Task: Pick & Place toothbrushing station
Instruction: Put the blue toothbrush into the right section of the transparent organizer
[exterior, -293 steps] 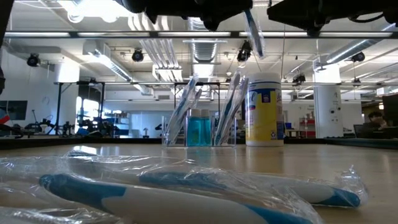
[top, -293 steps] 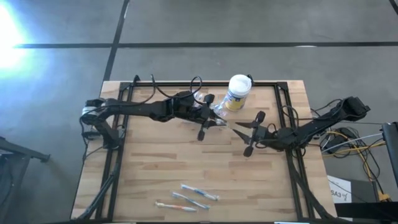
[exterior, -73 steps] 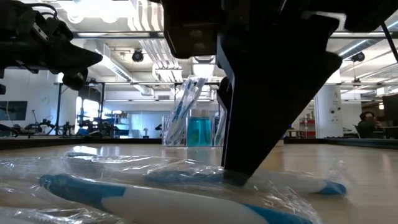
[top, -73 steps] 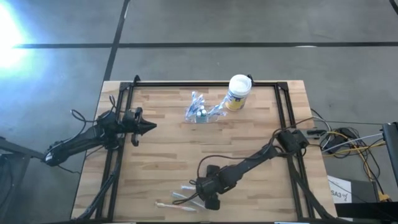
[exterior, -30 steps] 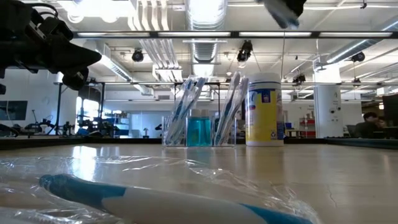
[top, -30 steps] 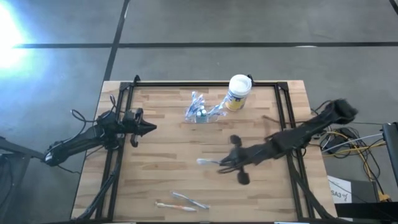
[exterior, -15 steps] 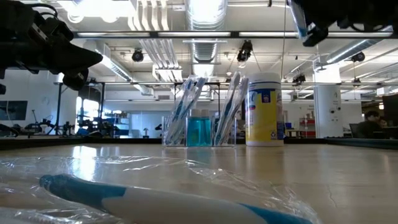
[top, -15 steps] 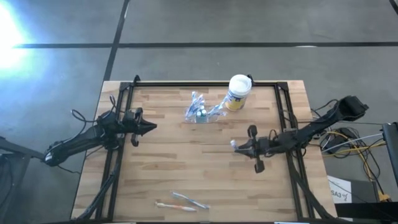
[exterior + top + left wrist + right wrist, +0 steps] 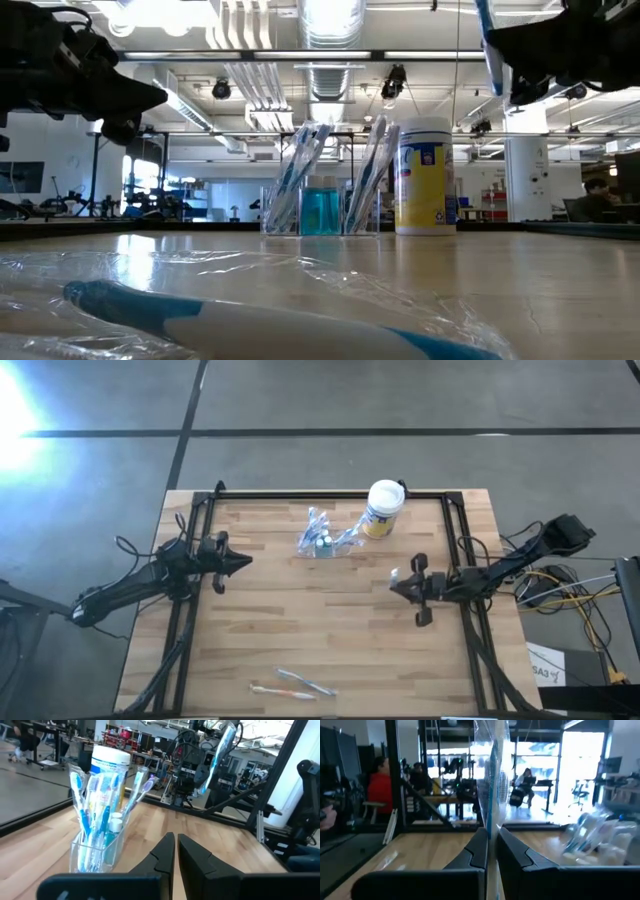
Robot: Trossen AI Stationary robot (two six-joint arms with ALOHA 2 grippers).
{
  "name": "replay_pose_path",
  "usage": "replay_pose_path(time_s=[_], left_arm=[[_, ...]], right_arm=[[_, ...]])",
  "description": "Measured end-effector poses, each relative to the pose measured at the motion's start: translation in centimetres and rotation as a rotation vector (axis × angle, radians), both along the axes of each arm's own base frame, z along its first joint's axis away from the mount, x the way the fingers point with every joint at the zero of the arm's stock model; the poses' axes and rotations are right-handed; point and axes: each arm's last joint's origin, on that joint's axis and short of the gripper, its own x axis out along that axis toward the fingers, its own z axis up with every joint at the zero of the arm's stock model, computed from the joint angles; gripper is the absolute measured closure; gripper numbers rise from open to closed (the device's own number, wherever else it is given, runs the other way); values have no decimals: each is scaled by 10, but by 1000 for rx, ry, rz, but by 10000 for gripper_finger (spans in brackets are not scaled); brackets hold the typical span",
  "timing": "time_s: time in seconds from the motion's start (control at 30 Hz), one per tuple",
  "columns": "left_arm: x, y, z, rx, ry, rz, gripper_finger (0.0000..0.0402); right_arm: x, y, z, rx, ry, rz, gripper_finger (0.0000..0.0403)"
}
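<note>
Movement since a second ago belongs to the right arm alone: it has drawn back from mid-worktop toward the right edge, carrying a plastic-wrapped blue-and-white toothbrush [image 9: 491, 775] upward. The right end effector [image 9: 399, 584] now hangs above the pale planked wooden worktop [image 9: 260, 620], its dark fingers pressed together and pinching the wrapped brush, which stands upright between them. The left end effector [image 9: 240, 563] stays where it was over the left side of the worktop, its fingers closed with only a thin slit between them and nothing held.

The toothbrushing station, a low rectangular holder of clear plastic [image 9: 95, 852], stands near the far edge of the worktop, just beside a white cylindrical canister with a yellow label [image 9: 381, 509]. Several wrapped brushes lean in it around small blue bottles [image 9: 321, 211]. Two more toothbrushes in crinkled clear wrap [image 9: 296, 683] lie flat near the front edge, one fewer than before.
</note>
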Motion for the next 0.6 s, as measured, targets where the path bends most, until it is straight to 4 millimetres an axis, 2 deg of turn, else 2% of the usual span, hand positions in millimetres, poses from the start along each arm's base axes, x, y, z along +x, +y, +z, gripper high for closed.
replay_pose_path(time_s=[0.13, 0.43, 0.6], left_arm=[[0, 0, 0, 39, 7, -2, 376], [2, 1, 0, 49, -19, -6, 376], [5, 2, 19, 52, -200, 16, 382]], right_arm=[[-6, -3, 3, -1, -53, -28, 389], [-6, -3, 3, -19, -57, -32, 382], [-6, -4, 3, -6, -56, -48, 378]])
